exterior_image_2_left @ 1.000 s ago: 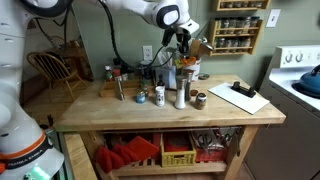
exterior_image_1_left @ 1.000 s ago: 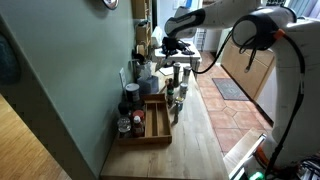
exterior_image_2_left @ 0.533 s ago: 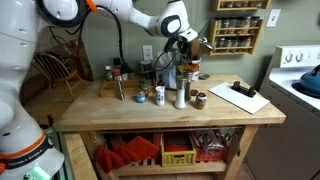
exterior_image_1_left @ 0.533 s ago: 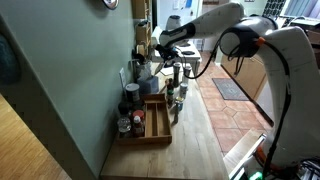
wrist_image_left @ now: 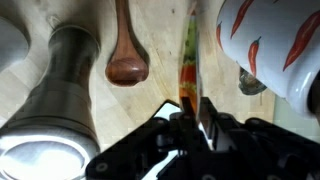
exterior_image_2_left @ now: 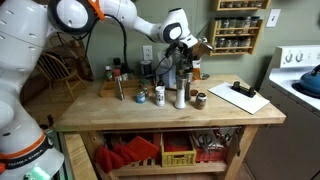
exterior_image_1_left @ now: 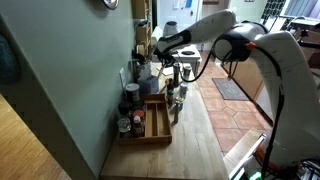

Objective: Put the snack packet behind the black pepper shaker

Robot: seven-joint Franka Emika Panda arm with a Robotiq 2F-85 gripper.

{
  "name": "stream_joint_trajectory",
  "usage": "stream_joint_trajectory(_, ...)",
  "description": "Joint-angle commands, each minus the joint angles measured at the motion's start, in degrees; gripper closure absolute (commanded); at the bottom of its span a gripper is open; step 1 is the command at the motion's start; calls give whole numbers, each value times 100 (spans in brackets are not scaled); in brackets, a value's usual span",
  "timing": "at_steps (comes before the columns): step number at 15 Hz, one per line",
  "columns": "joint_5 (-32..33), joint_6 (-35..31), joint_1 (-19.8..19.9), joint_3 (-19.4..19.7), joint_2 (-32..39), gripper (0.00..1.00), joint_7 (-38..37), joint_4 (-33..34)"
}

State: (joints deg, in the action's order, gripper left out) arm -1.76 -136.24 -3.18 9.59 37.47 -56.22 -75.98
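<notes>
My gripper is opening around the snack packet, a thin red-orange foil packet seen edge-on, hanging upright over the wooden counter. The black pepper shaker, tall and dark with a shiny metal top, stands just to the left of the packet in the wrist view. In both exterior views the gripper hovers low at the back of the counter, behind the dark shaker and a silver one. The packet is hard to make out there.
A wooden spoon lies beside the packet, and a white ceramic piece with red marks stands close on its other side. Small jars and a white board sit on the counter. A wooden tray lies by the wall.
The arm has moved slightly down and back toward the wall, carrying the packet behind the shakers. The gripper has begun to open.
</notes>
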Motion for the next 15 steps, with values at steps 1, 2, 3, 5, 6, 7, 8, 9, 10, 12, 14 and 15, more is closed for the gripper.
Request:
stream_joint_trajectory(1,138,-309,18,9,-20,53,148,7)
stream_joint_trajectory(2,111,-322,68,-57,-95,44,379,-32)
stream_joint_trajectory(3,66,-379,112,-105,-173,38,575,-89)
stream_joint_trajectory(5,-38,-276,272,-297,-419,23,1378,-265)
stream_joint_trajectory(6,-69,-326,316,-337,-527,16,1694,-343)
stream_joint_trajectory(7,-140,-248,399,-445,-715,7,2168,-479)
stream_joint_trajectory(8,-225,-203,460,-525,-899,1,2550,-626)
stream_joint_trajectory(9,-269,-176,494,-572,-1114,0,2920,-825)
stream_joint_trajectory(10,-316,-156,523,-614,-1291,0,3274,-995)
stream_joint_trajectory(12,-388,-52,557,-691,-1734,0,3925,-1458)
stream_joint_trajectory(14,-452,113,589,-771,-2191,0,4526,-1944)
stream_joint_trajectory(15,-468,191,594,-801,-2444,0,4820,-2213)
